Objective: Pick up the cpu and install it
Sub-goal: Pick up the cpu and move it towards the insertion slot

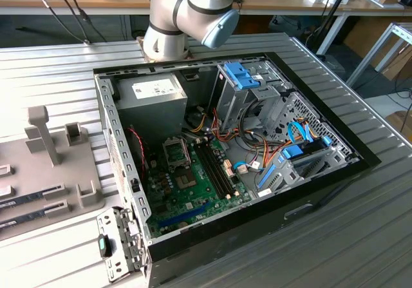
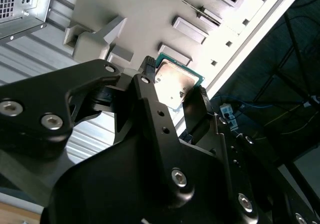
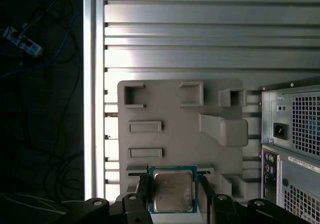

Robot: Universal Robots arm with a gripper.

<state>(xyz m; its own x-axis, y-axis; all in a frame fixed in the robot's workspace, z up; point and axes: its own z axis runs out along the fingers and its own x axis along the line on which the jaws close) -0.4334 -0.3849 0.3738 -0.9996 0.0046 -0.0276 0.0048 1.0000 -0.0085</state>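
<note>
In the exterior view the arm (image 1: 193, 11) shows as rounded pale-grey joint housings with a bluish end cap, bent above the far edge of the table (image 1: 335, 236), behind the open computer case (image 1: 257, 218). In both wrist views the end effector (image 3: 172, 198) (image 2: 172, 86) is narrowed onto the cpu (image 3: 172, 190) (image 2: 176, 78). Its two matt black fingers (image 3: 141, 200) (image 2: 150, 91), flat plates studded with silver screws, press against two opposite edges of the chip. The cpu is a thin square with a dull silvery metal top and a slim green rim. Its flat top faces the wrist cameras, and its edges run square with those of the grey fixture tray (image 3: 175, 108) (image 2: 130, 13) (image 1: 38, 172) behind it. Being square, it has no long axis. It sits over the tray's edge, among moulded slots and blocks; it is held well above the tray, not resting on it. The table is ribbed bare aluminium. The case's perforated metal rear panel (image 3: 300, 134) stands just beside the tray.
</note>
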